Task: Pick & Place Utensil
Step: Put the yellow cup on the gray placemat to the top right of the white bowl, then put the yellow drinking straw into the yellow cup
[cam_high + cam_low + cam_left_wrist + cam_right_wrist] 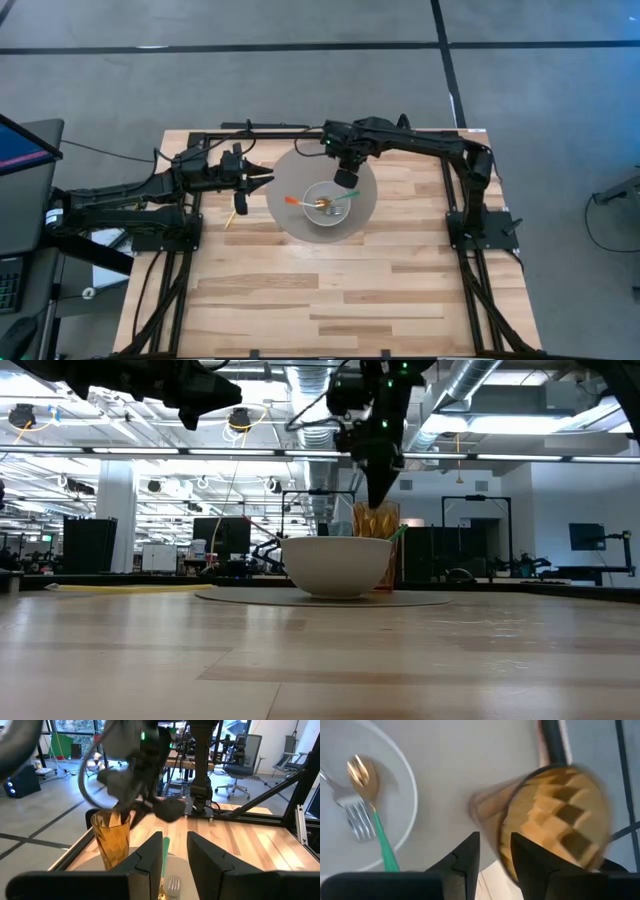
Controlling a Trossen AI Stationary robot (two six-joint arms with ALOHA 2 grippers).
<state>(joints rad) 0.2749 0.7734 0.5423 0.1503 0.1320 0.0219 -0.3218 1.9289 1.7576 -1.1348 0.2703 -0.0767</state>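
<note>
On the worktop [400, 290], a grey mat [290, 215] carries a white bowl [327, 205] holding fork [357, 822] and spoon [362, 777]. Right claw [495, 850], spread, hovers over the amber cup [555, 820]; next, likely descend onto a utensil. Left claw [175, 857] waits spread.

A yellow stick [230, 218] lies on the wooden table [340, 290] beside the grey round mat [290, 215]. A monitor [22, 160] stands left of the table.

one bowl [326, 207], one amber cup [555, 820], perhaps three utensils (overlapping)
</note>
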